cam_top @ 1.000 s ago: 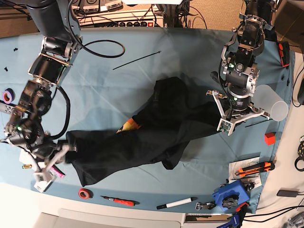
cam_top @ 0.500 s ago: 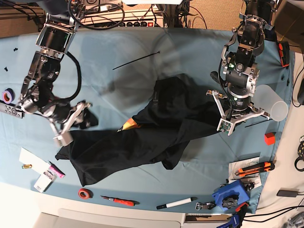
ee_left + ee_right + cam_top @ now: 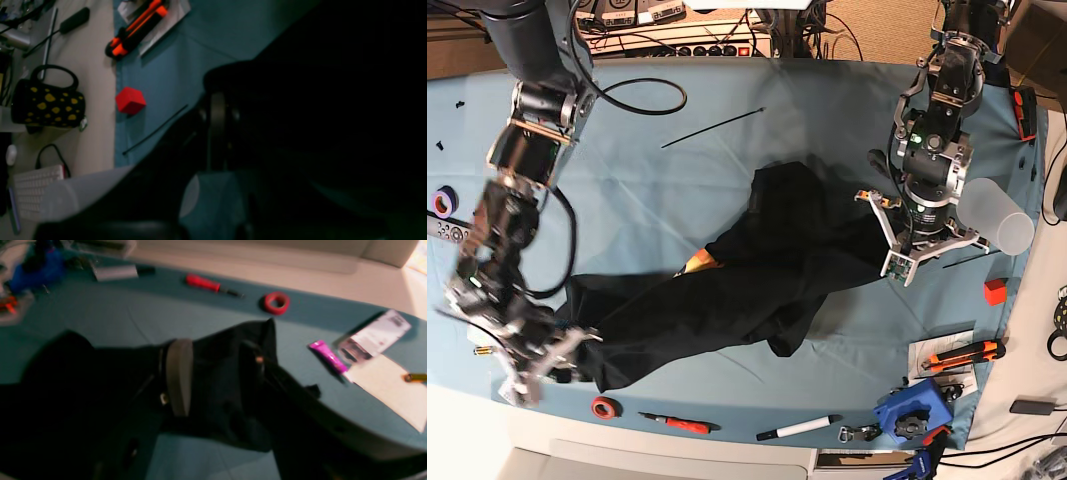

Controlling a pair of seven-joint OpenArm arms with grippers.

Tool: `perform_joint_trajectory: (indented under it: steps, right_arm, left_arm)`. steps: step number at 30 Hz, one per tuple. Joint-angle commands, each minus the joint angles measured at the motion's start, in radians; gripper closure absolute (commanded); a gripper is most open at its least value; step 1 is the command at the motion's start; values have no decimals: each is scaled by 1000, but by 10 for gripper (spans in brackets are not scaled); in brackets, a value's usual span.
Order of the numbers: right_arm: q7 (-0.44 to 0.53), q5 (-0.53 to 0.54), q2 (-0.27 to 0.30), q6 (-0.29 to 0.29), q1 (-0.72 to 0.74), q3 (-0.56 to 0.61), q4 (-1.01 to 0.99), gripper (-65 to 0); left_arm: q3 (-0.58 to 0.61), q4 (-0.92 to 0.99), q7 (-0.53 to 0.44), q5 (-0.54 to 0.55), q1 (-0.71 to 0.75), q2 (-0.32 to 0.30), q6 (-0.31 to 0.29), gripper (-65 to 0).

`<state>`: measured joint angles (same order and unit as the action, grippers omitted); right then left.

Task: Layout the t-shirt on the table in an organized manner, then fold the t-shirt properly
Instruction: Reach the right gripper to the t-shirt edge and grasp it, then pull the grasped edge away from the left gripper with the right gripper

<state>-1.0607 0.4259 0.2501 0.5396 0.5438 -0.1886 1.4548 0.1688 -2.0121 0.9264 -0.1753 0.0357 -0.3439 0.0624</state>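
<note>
The black t-shirt (image 3: 747, 290) lies crumpled in a long strip across the light blue table (image 3: 727, 150), with a bit of orange print (image 3: 699, 264) showing. My left gripper (image 3: 895, 262) is shut on the shirt's right end. In the left wrist view one finger (image 3: 217, 126) shows against dark fabric (image 3: 333, 100). At the shirt's left end, near the table's front edge, my right gripper (image 3: 542, 372) is part open above the fabric. The right wrist view shows that black cloth (image 3: 217, 390) lying beyond the open fingers of the right gripper (image 3: 215, 346).
Along the front edge lie a red tape roll (image 3: 606, 407), a red-handled tool (image 3: 677, 424) and a marker (image 3: 799, 428). An orange-black knife (image 3: 962, 353), a red cube (image 3: 995, 291) and a translucent cup (image 3: 997, 215) sit at the right. A pink tube (image 3: 328, 356) and paper (image 3: 383, 386) lie beside the right gripper.
The right arm swung up and back, then came down again to the front-left edge. The shirt's left end stayed about where it was. The left arm stayed put.
</note>
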Motion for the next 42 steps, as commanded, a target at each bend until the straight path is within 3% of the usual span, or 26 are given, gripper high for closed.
perform_joint_trajectory:
  steps: [1, 4, 10, 12, 16, 21, 27, 37, 41, 42]
  right_arm:
    - [51, -20, 10, -16, 45, 27, -30, -236]
    - [115, -79, 10, -50, 92, 122, -188, -236]
    - [19, -115, 11, -53, 112, 243, -406, -230]
    - [-61, -113, 11, -64, 105, 244, -430, -176]
    - [-205, -109, 22, -72, 77, 240, -428, 0]
    - [-262, -70, 50, -50, 0, 240, -421, 0]
    - [-211, 66, 94, -16, -126, 232, -248, 0]
    - [-200, 82, 96, -16, -362, 76, 321, 0]
    - [-213, 51, 97, -16, -404, 39, 403, 0]
    - [-217, 33, 97, -12, -407, 38, 402, -43]
  left_arm:
    - [-6, -18, -21, -13, -14, -5, 8, 0]
    - [-6, -18, -21, -13, -14, -5, 8, 0]
    - [-6, -18, -21, -13, -14, -5, 8, 0]
    - [-6, -18, -23, -14, -14, -5, 8, 0]
    - [-6, -18, -37, -13, -14, -5, 8, 0]
    - [-6, -18, -37, -14, -14, -5, 8, 0]
    - [-6, -18, -37, -14, -14, -5, 8, 0]
    - [-6, -18, -36, -14, -14, -5, 8, 0]
    - [-6, -18, -36, -13, -14, -5, 8, 0]
    - [-6, -18, -36, -13, -13, -5, 8, 0]
